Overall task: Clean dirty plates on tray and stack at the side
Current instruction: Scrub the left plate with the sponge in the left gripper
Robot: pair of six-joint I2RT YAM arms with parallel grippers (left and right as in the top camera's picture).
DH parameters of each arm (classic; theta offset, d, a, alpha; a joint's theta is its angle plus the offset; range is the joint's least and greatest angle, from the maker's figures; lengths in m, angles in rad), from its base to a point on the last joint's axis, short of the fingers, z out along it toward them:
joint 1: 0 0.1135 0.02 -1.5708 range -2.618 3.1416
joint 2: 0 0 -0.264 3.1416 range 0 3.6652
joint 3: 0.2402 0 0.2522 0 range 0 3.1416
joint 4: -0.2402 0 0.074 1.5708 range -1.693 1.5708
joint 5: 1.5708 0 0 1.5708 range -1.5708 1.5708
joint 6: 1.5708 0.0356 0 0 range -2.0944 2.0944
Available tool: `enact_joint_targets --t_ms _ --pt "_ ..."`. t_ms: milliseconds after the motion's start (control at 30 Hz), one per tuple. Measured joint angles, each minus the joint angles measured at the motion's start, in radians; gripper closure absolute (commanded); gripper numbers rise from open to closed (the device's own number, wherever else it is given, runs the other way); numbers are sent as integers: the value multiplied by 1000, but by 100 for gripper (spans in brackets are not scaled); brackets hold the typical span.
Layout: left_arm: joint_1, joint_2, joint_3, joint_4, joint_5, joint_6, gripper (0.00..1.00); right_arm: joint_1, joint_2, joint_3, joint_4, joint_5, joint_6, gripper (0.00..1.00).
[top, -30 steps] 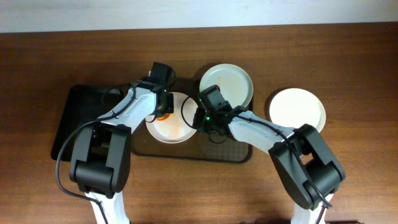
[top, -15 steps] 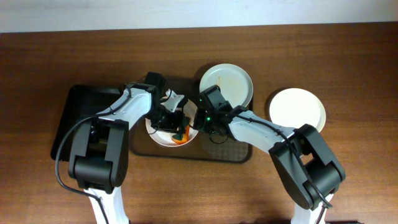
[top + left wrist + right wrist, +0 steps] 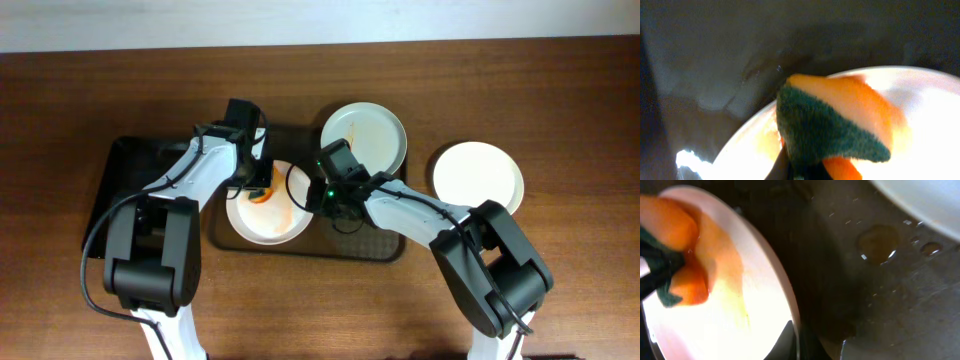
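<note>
At frame centre, overhead: smeared plate [image 3: 268, 214] sits on tray [image 3: 340, 246], left half. Left claw [image 3: 258, 186] pinches sponge [image 3: 262, 195] on plate's upper part; right claw [image 3: 318, 195] nips its right rim. Rec.: pin rim firmly, wipe w/ flat strokes across orange streak, edge to edge.
</note>
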Motion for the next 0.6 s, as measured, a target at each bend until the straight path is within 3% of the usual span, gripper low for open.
enact_joint_targets --t_ms 200,367,467,600 --pt "12 -1 6 -293 -75 -51 100 4 0 0 -3 -21 -8 96" --pt "35 10 -14 -335 222 182 100 2 0 0 -5 -14 -9 96" --pt "35 23 -27 -235 418 226 100 1 0 0 -7 -9 -8 96" --pt "60 54 20 -212 555 237 100 0 0 0 -7 -10 -2 96"
